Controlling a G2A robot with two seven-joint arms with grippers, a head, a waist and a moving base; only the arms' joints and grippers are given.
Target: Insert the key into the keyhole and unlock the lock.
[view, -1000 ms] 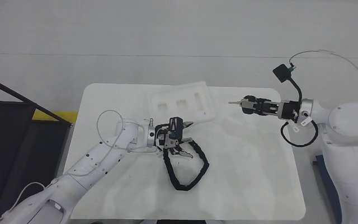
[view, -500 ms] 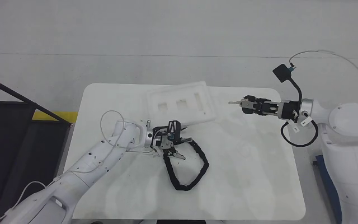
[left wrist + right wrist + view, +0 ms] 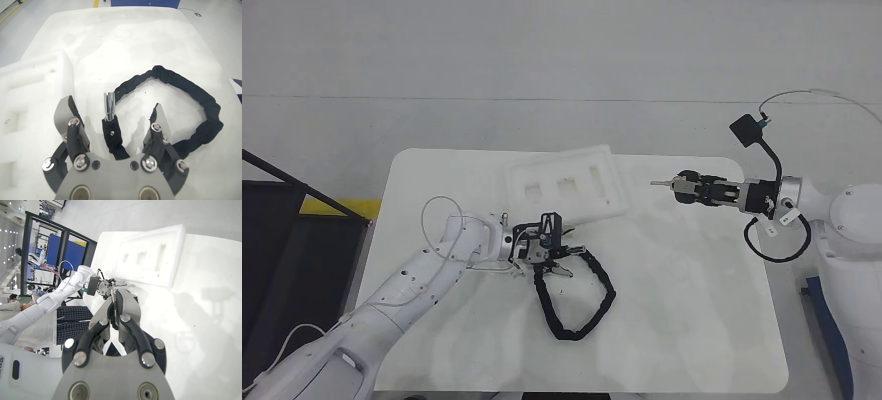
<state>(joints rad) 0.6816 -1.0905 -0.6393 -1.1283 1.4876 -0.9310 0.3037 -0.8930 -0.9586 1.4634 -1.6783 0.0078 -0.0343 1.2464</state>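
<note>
Lock [image 3: 577, 300] lies near the middle of the white table [image 3: 712, 330]. We see a chain inside a wrinkled black fabric sleeve, curled into a loop that sags toward 6 o'clock. One end finishes in a short chrome cylinder [image 3: 109, 102], smooth and mirror-bright, with a small rivet in the cloth just behind it. The key [image 3: 659, 183] is a thin silvery blade with a toothed edge. It is well apart from the lock, at about 1 o'clock over the table.

A thick block of white foam [image 3: 567, 185] sits at 12 o'clock. Its surface is matte and grainy, and three rectangular pockets are cut into it.

We find the left arm coming in from 8 o'clock with its elbow bent and its wrist level, pointing toward 3 o'clock. The left gripper [image 3: 112, 105] is low over the lock's chrome end. Its jaws are spread wide, one on each side of the cylinder and touching neither it nor the sleeve.

The right arm stretches in straight from 3 o'clock and points toward 9 o'clock. The right gripper [image 3: 116, 296] has its jaws pinched together on the key, whose blade juts out past the fingertips.
</note>
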